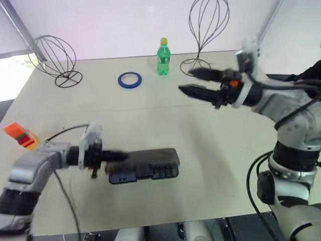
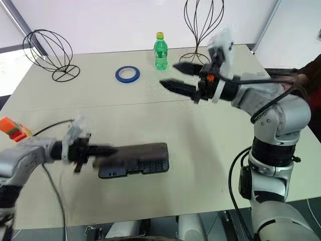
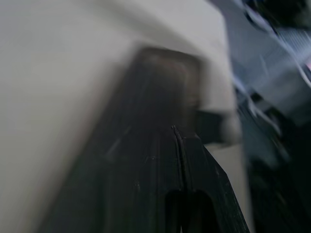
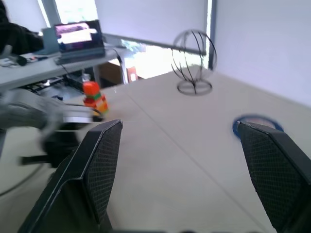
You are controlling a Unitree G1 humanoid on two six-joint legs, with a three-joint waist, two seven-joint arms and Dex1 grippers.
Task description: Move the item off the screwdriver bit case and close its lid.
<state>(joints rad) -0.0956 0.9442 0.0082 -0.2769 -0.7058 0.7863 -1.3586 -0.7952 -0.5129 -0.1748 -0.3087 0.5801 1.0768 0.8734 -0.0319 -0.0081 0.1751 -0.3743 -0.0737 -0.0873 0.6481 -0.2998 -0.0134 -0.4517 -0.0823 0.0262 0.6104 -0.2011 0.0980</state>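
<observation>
Two flat plastic halves lie folded together: the screwdriver bit case (image 1: 145, 165) rests shut on the pale matte desk (image 1: 200, 140), its smooth dark lid (image 2: 138, 152) down over the dark tray, rows of bits showing along the near edge. It is a rounded rectangle, its long axis running left to right across the desk near the front edge. The left gripper (image 1: 116, 156) points rightward along that axis, its black fingers pressed together with nothing between them, their tips over the case's left end; whether they touch it I cannot tell. The item (image 1: 20, 134), a blocky stack with an orange top over red, green and yellow layers, sits at the desk's far left edge, well apart from the case. The right gripper (image 2: 176, 76) hangs high over the desk's far right part, its two textured fingers spread wide and empty, pointing left. A blue tape ring (image 1: 130, 80), a green bottle (image 1: 163, 56) and two wire stands (image 1: 55, 57) stand farther back.
</observation>
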